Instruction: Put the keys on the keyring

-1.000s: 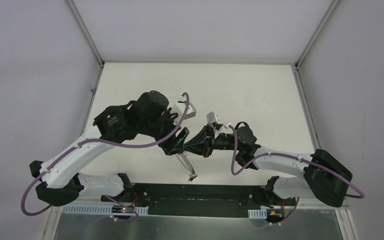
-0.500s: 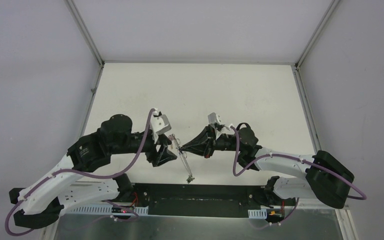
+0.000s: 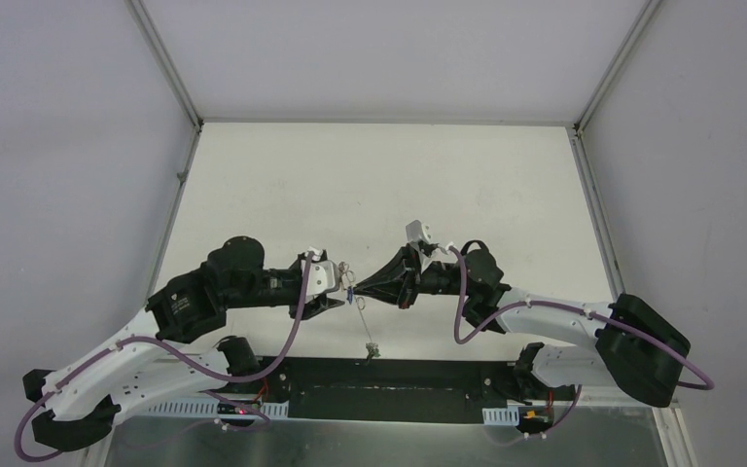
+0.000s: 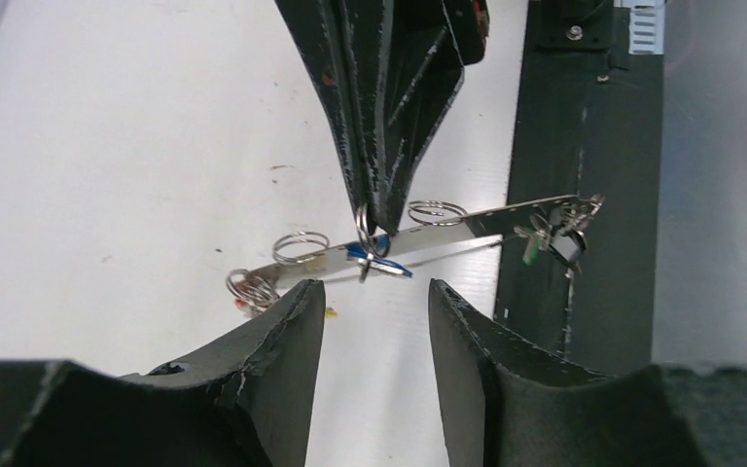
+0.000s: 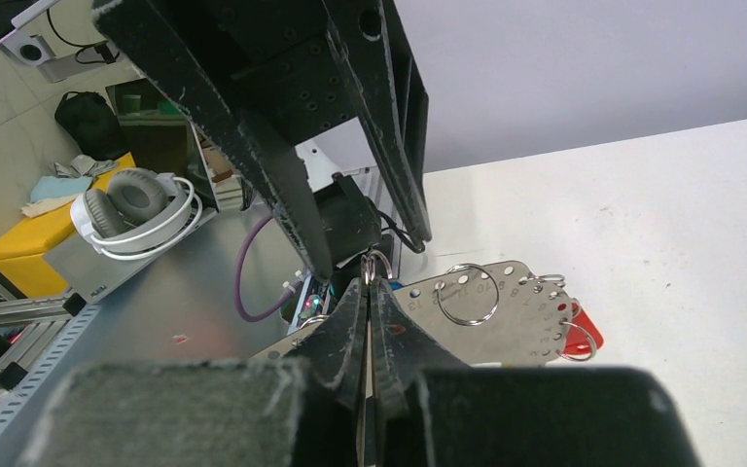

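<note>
- R hand (image 4: 377, 199) pressed shut, pinching flat silver keyring plate (image 4: 447, 229) w/ small split rings, up over white counter (image 4: 107, 146).
- L hand (image 4: 374, 292) spread just by it; best to close slow on blue-tag key (image 4: 377, 263).
- Plate looks thin & shiny; tiny silver keys (image 4: 554, 238) hang at one end.

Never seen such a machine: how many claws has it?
2. The left claw, open, faces the keyring; the right claw, opposite it, is shut on the keyring's edge. No more seem hidden.
</note>
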`<state>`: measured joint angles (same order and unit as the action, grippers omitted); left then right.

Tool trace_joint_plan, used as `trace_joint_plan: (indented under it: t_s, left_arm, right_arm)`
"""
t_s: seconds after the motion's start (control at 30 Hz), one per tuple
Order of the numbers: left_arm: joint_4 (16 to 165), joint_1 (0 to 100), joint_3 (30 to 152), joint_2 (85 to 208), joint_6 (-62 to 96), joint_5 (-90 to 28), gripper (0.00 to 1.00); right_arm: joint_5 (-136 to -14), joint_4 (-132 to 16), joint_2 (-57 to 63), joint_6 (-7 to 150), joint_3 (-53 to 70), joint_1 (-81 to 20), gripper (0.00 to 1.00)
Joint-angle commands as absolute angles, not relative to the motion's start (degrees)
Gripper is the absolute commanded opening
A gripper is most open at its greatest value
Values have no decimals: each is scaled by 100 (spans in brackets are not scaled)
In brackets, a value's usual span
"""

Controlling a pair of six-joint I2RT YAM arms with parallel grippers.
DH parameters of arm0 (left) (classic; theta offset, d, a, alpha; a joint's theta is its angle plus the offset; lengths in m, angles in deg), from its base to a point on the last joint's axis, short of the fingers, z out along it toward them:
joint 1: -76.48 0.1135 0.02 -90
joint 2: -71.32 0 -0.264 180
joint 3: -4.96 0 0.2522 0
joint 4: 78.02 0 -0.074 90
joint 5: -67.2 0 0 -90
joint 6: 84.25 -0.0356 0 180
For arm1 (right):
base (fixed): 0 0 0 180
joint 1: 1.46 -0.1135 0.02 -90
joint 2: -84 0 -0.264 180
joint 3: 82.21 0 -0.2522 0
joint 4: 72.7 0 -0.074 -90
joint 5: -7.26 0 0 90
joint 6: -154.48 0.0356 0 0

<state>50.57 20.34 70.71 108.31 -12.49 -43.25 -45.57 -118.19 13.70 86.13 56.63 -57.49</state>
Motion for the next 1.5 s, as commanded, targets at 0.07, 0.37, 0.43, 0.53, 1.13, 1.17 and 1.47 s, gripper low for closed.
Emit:
trace_joint_plan:
  t_s: [0.07,0.37,0.43,0.53,1.13,1.17,1.47]
  left_arm:
    - [5666,2062,7100,10815,-1802,-4206,39]
    - [5602,2063,7007,10829,-1797,-4587,8]
    - [5533,2062,7005,10839,-1790,-4653,5]
    - [5372,2066,7022,10910,-1788,-4729,3]
    - [5288,2055,6890,11222,-1592,-4837,1]
    - [5376,2055,6846,11213,-1548,-4837,3]
    - [5547,2053,6681,10756,-1296,-4486,24]
  right_arm:
    - [-4634,-12187,1565,8707,5617,-5777,0]
    - [-4661,-12201,1575,8703,5630,-5779,0]
    - [-4677,-12199,1595,8685,5643,-5779,0]
    - [-4692,-12197,1598,8683,5651,-5771,0]
    - [-4720,-12210,1624,8682,5661,-5778,0]
    - [-4716,-12211,1628,8688,5661,-5778,0]
    - [-4783,-12205,1660,8678,5691,-5774,0]
